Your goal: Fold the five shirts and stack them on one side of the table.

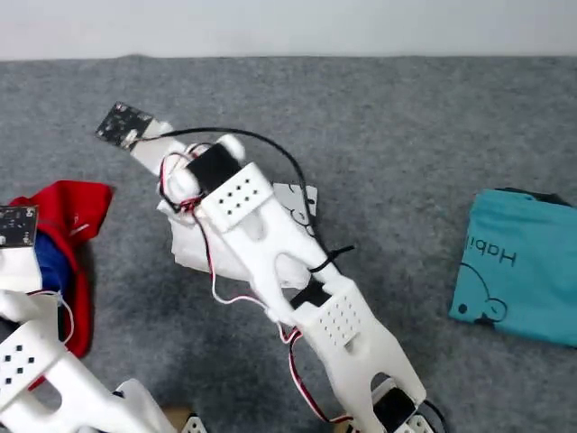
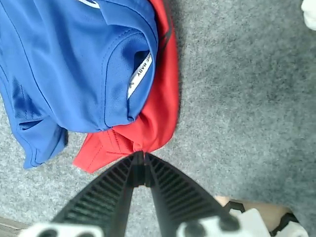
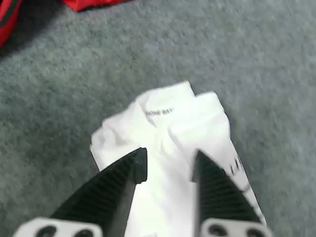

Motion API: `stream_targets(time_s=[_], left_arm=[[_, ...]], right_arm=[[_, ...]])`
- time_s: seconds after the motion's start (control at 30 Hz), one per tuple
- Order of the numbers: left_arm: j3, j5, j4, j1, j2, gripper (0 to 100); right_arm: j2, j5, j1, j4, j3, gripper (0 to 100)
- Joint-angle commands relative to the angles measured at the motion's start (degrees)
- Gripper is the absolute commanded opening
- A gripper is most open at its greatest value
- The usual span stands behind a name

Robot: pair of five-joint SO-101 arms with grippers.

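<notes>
The left pincer [image 2: 140,163] is hanging low over the left side of the grey counter [image 1: 406,135]; its two dark ribbed jaws are pressing together with no gap between them; the hem of the red shirt [image 2: 163,113] is coming to a point right at the tips in its wrist view, but the pincer is empty and above that edge of cloth. The blue shirt [image 2: 74,64] is lying on top of the red one, covering most of it, with its collar label showing; the red cloth is sticking out along one side and beneath the blue; both are resting on the counter near its left edge in the high view.

The right pincer [image 3: 169,165] is closing, its jaws about half open; it is hovering above the white shirt [image 3: 163,113], with no cloth between its jaws. The white shirt is lying bunched and rumpled on the counter, a little left of the middle in the high view, near the red and blue pair but apart from them; the white right arm [image 1: 270,244] is stretching over it from the near edge.

The teal shirt [image 1: 518,266] is lying flat as a tidy block at the far right of the counter, well apart from the other shirts and from both pincers.
</notes>
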Motion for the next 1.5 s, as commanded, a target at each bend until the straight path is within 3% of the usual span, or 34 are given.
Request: stream_targets(time_s=[0.0,0.2,0.33,0.53,0.87,1.07,1.27,1.47], left_arm=[[-0.3,-0.3,0.2,0.5,-1.2,0],[-0.3,-0.3,0.3,0.5,-1.2,0],[-0.3,-0.3,0.5,0.5,-1.2,0],[-0.6,-0.3,0.5,0.4,-1.2,0],[-0.6,-0.3,0.3,0.4,-1.2,0],[-0.6,-0.3,0.2,0.5,-1.2,0],[-0.6,-0.3,0.2,0.5,-1.2,0],[-0.6,-0.3,0.4,0.5,-1.2,0]], right_arm=[[0.5,0.8,6.1,4.2,-3.3,0.3],[4.8,4.0,16.0,7.2,-3.3,1.0],[7.3,5.2,17.7,7.3,-2.9,1.0],[10.4,5.4,13.7,7.3,1.5,1.0],[1.8,5.5,-3.8,7.2,1.8,1.0],[-6.5,5.5,-0.1,7.2,2.2,1.0],[-2.0,7.2,8.1,7.2,4.8,1.0],[5.7,7.8,5.1,7.2,7.9,1.0]])
